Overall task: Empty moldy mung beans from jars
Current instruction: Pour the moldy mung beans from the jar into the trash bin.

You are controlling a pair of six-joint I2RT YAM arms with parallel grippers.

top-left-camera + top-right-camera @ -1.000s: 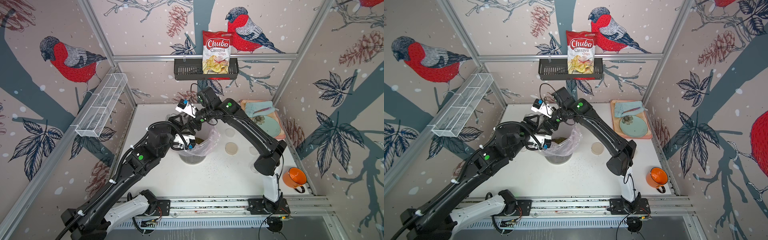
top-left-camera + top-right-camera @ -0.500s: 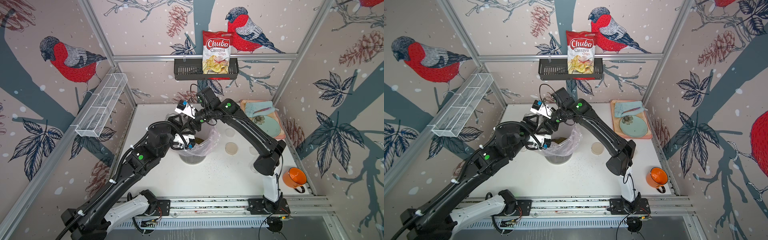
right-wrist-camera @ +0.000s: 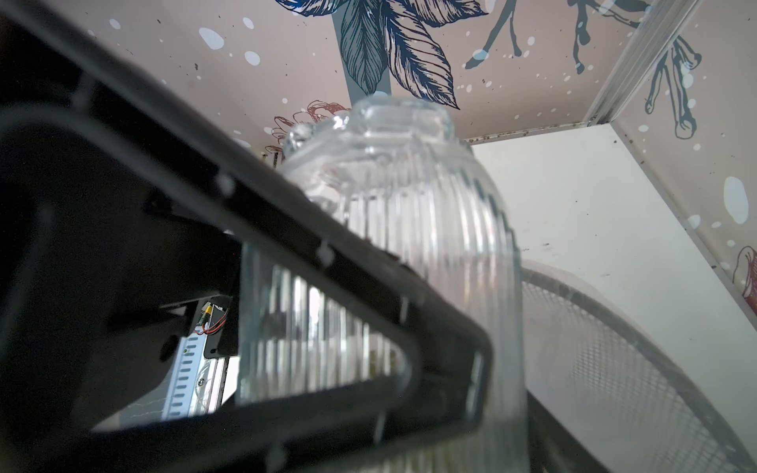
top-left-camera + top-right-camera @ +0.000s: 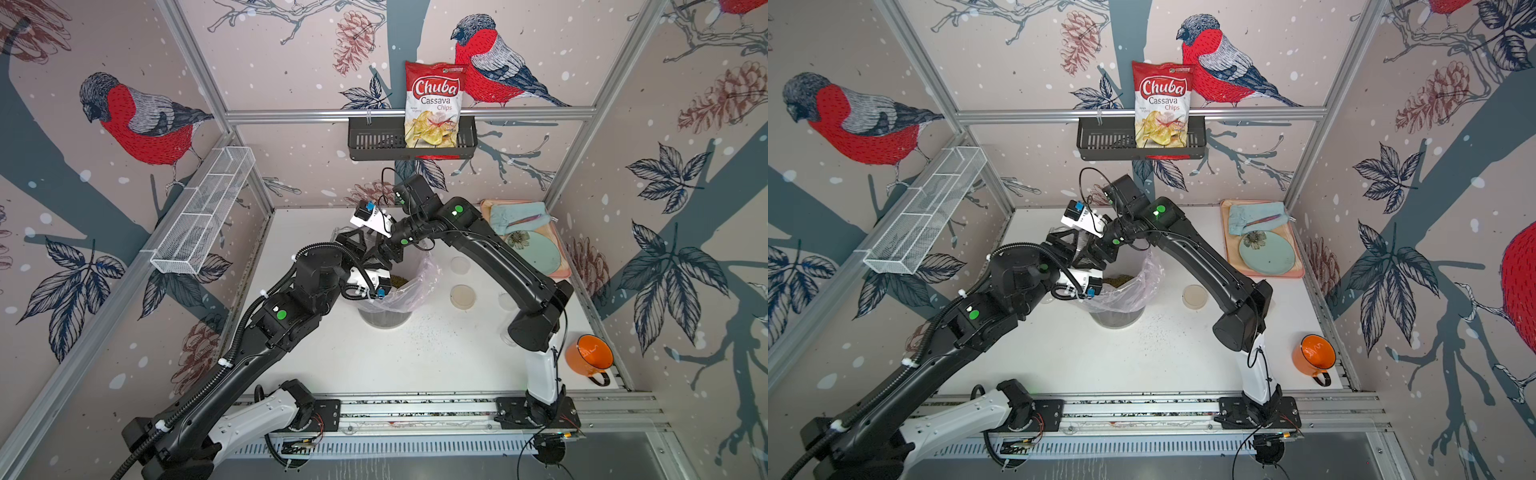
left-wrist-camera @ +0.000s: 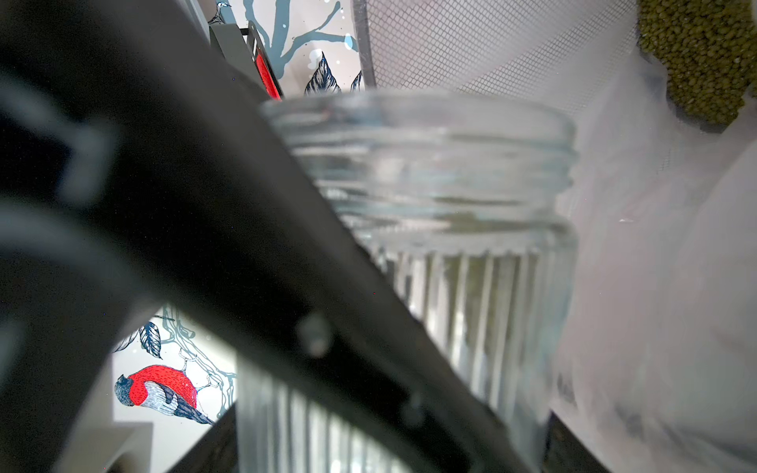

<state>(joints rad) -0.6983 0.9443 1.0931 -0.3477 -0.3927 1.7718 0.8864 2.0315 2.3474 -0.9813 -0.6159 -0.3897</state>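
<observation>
Left claw [image 4: 357, 246] grips ribbed jar [image 5: 471, 286] over bin [image 4: 384, 319]; right claw [image 4: 384, 258] crowds it.

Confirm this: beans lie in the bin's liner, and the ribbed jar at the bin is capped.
Wrong about the cap: the left wrist view shows the jar with a bare threaded mouth, no lid. The beans do lie in the liner of the bin.
</observation>
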